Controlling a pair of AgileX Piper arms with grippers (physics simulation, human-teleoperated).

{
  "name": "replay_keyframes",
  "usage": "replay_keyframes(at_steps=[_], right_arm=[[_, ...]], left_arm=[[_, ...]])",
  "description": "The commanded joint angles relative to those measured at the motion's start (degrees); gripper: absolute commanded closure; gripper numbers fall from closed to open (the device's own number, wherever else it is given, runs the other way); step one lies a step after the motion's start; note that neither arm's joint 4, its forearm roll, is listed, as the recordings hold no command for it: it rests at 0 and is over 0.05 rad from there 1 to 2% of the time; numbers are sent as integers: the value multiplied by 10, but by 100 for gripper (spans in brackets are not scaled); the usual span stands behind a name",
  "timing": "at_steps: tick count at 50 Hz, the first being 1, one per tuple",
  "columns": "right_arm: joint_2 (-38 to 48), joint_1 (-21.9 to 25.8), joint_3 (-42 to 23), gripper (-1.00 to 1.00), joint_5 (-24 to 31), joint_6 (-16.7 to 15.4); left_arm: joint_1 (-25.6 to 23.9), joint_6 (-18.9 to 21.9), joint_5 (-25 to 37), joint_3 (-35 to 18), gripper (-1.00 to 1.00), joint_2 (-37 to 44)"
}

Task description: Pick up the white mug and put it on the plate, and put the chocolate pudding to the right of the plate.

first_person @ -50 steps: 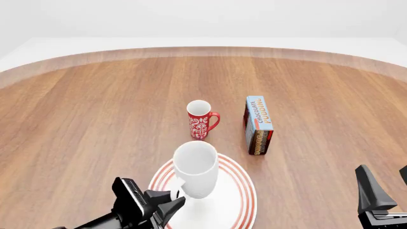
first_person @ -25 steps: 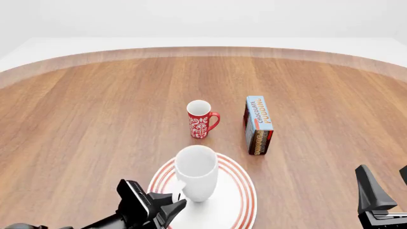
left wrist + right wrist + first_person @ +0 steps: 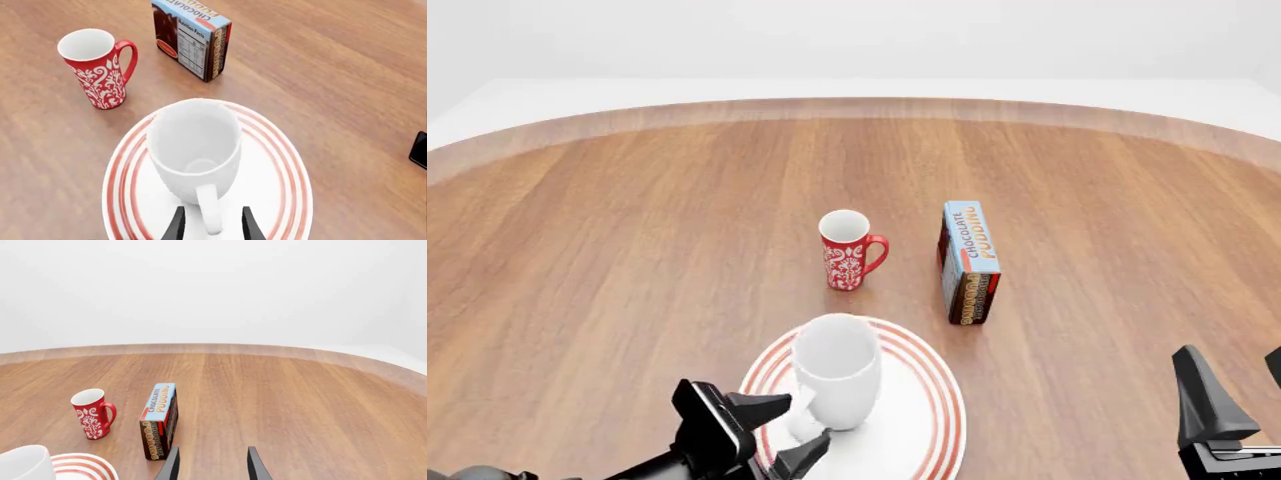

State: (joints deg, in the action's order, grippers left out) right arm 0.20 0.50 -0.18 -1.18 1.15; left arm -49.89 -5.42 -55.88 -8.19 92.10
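Note:
The white mug (image 3: 834,370) stands upright on the red-ringed plate (image 3: 924,400), handle toward me. My left gripper (image 3: 785,428) is open, with a finger on each side of the handle and a gap on both sides; the left wrist view shows the mug (image 3: 193,145), the plate (image 3: 283,175) and the gripper (image 3: 210,227) the same way. The chocolate pudding (image 3: 970,262) lies on its long side behind and to the right of the plate, blue face up. My right gripper (image 3: 1234,385) is open and empty near the front right, facing the pudding (image 3: 159,420).
A red mug with a white floral pattern (image 3: 850,250) stands just behind the plate, left of the pudding, handle to the right. The round wooden table's far edge (image 3: 854,105) curves across the back. Bare wood lies right of the plate.
The white mug has come down from a lifted position onto the plate. My left gripper's fingers have spread apart off the handle. The right arm has not moved.

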Motion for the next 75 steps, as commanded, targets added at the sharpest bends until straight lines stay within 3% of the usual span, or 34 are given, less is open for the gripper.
replay_keyframes(at_steps=[1,31,65,75], right_arm=[[0,0,0,-100,0,0],[0,0,0,-100,0,0],[-2,2,-3,-100,-2,-12],[-2,1,-3,-100,-2,-13]], left_arm=[[-1,-3,-6,1,-100,3],[-5,-6,21,7,-100,-30],[-18,8,163,22,-100,-250],[-8,19,243,22,-100,-354]])
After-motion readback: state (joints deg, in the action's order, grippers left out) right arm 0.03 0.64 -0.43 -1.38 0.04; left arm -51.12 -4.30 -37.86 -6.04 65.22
